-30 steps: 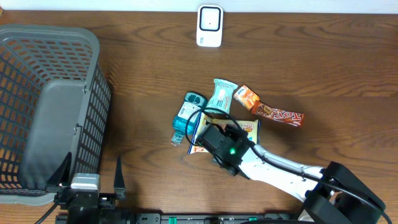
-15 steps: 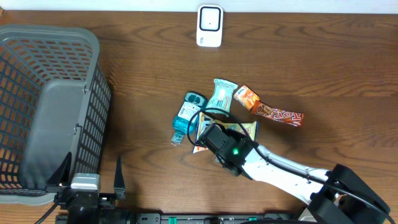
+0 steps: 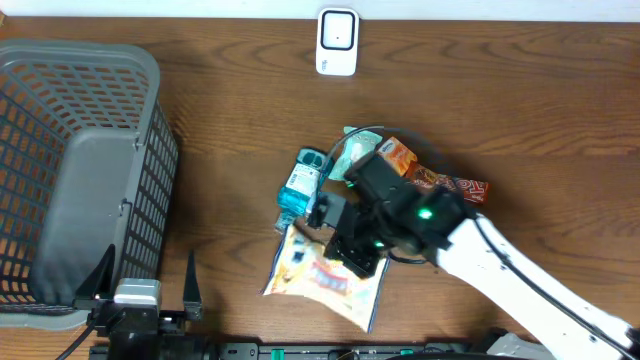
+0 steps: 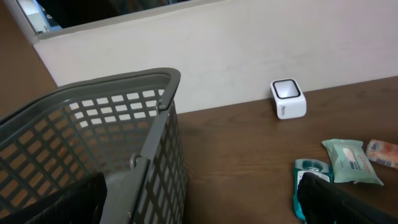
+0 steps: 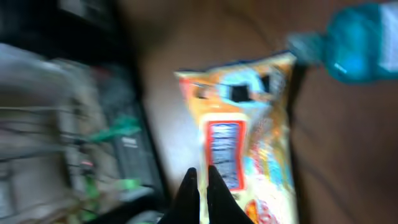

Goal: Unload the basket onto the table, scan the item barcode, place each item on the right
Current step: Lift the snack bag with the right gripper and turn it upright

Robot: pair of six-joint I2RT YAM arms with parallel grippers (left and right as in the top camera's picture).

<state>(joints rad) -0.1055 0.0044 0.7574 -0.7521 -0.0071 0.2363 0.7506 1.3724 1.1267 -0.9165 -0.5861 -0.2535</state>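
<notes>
i hold a crinkly yellow-orange snack bag [image 3: 322, 278] pinched in my right claw [image 5: 199, 182]
left claw [image 4: 202, 186] spread wide by the grey mesh plastic basket [image 4: 93, 118].

Snack bag [image 3: 325, 275] print: we could not read it, since the right wrist view was smeared all over.
Right gripper [image 5: 200, 179]: overhead, the arm's own wrist covered it above the snack bag. In the wrist view the bottom edge cut its fingers [image 5: 188, 190].
Wipes pack [image 3: 352, 148]: beyond the snack bag, we saw only part; the right arm hid the rest.
Teal bottle [image 5: 351, 43]: up and right of the snack bag, blurred and cut by the right edge.
Basket [image 3: 80, 55]: far left of the snack bag, clipped by the left edge.
Left gripper [image 3: 148, 280]: left of the snack bag, its body cut by the bottom edge.
</notes>
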